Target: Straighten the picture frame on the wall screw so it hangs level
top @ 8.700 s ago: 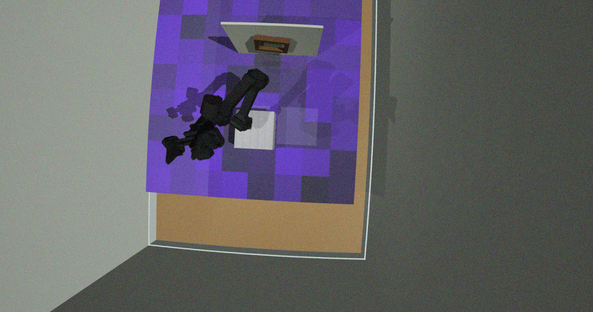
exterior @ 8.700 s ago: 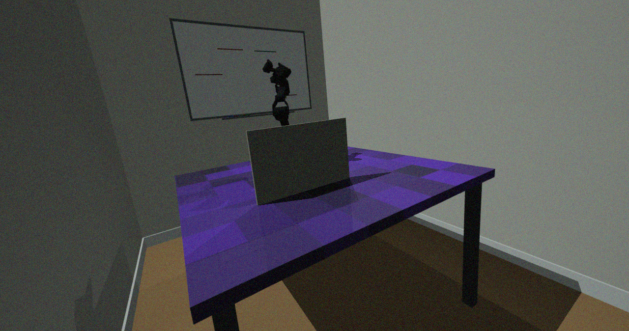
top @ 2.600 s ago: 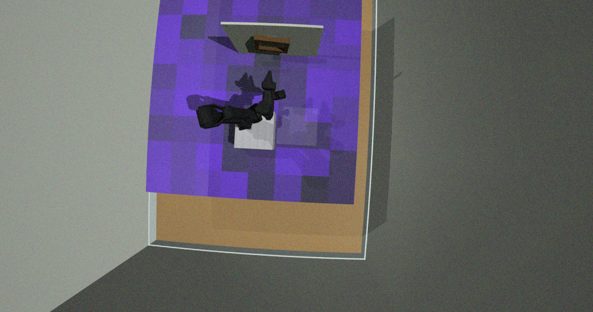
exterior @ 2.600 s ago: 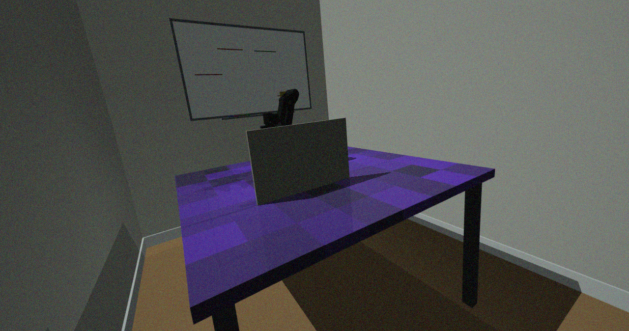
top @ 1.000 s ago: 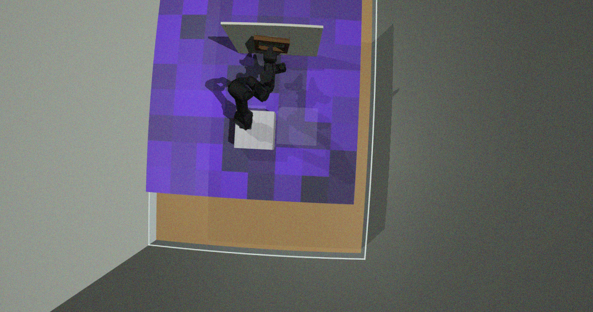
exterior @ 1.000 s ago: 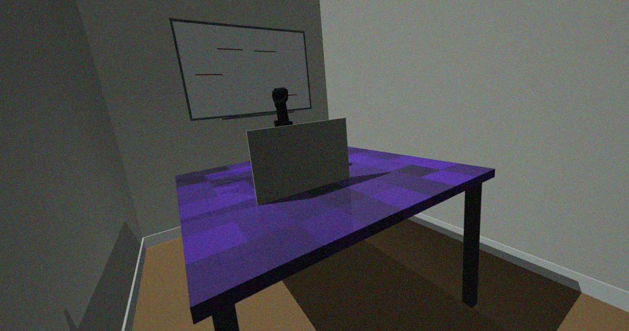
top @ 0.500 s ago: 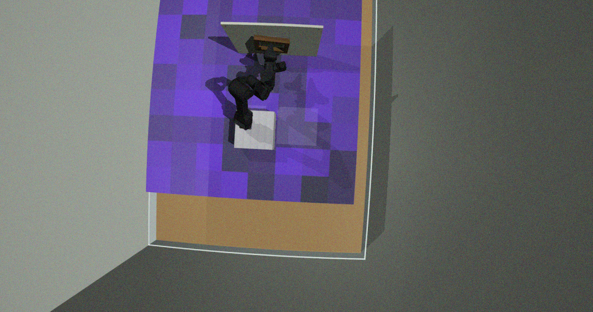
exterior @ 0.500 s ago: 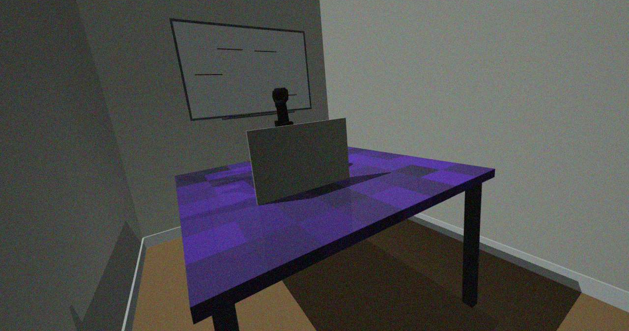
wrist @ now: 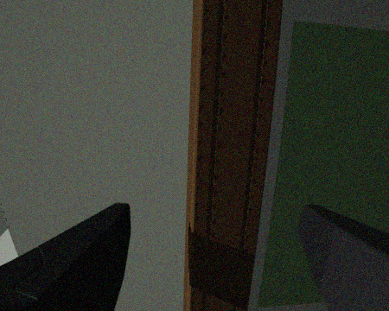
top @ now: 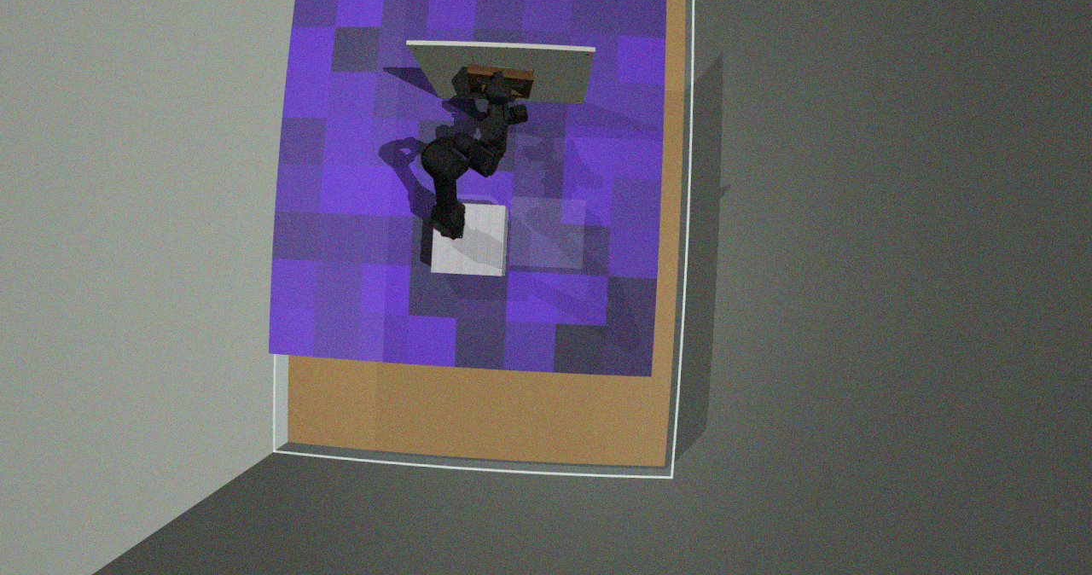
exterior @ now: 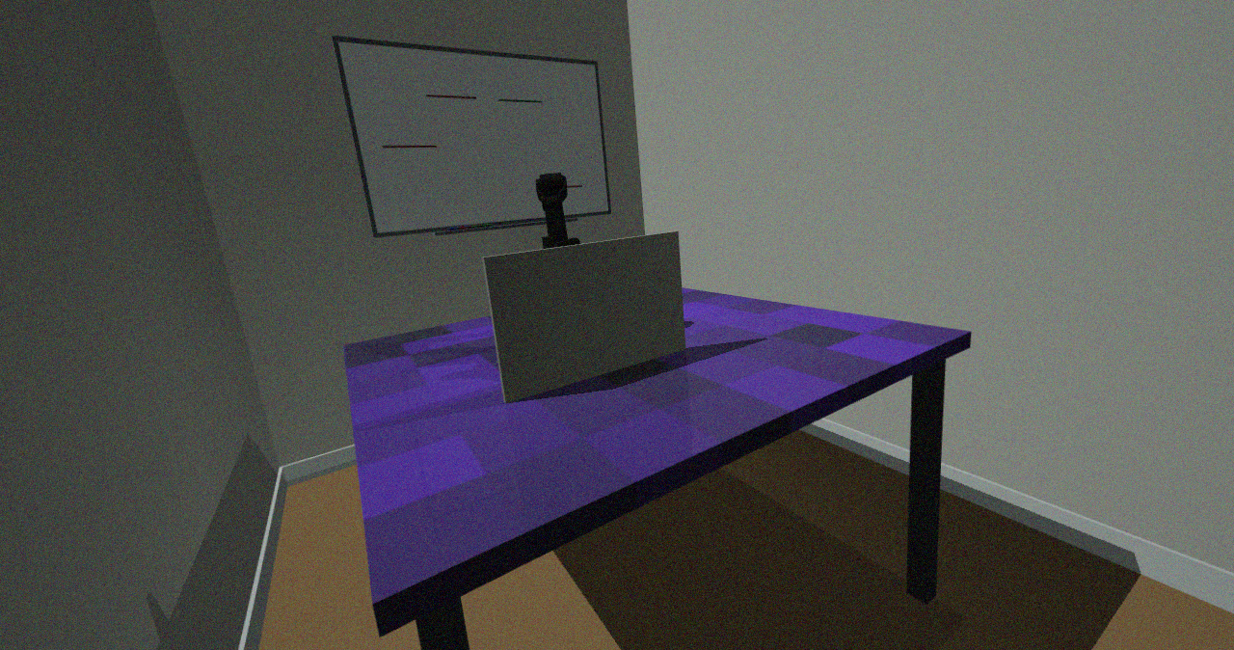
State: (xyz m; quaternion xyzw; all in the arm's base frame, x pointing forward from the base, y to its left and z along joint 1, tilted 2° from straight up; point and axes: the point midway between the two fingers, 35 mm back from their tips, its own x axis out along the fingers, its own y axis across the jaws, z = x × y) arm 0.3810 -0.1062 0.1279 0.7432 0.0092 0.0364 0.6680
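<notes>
The brown wooden picture frame (top: pixel 477 69) (wrist: pixel 238 108) hangs on the front of the grey upright panel (top: pixel 565 75) (exterior: pixel 595 310) (wrist: pixel 95 108). In the top view its top bar slants slightly, the left end nearer the panel's top edge. The wrist view shows it sideways, with a green picture (wrist: pixel 341 130) inside a grey border. My gripper (top: pixel 497 77) (wrist: pixel 217 218) is open at the frame's upper bar: one finger is outside it, the other in front of the picture, with gaps on both sides of the bar. The screw and notched strip are hidden. The exterior camera sees only the panel's back.
The black arm (top: pixel 446 160) (exterior: pixel 551 188) reaches to the panel from a pale square plate (top: pixel 480 254) on the purple checkered table (top: pixel 343 297) (exterior: pixel 776 387). A whiteboard (exterior: pixel 483 171) is on the room wall in the exterior view.
</notes>
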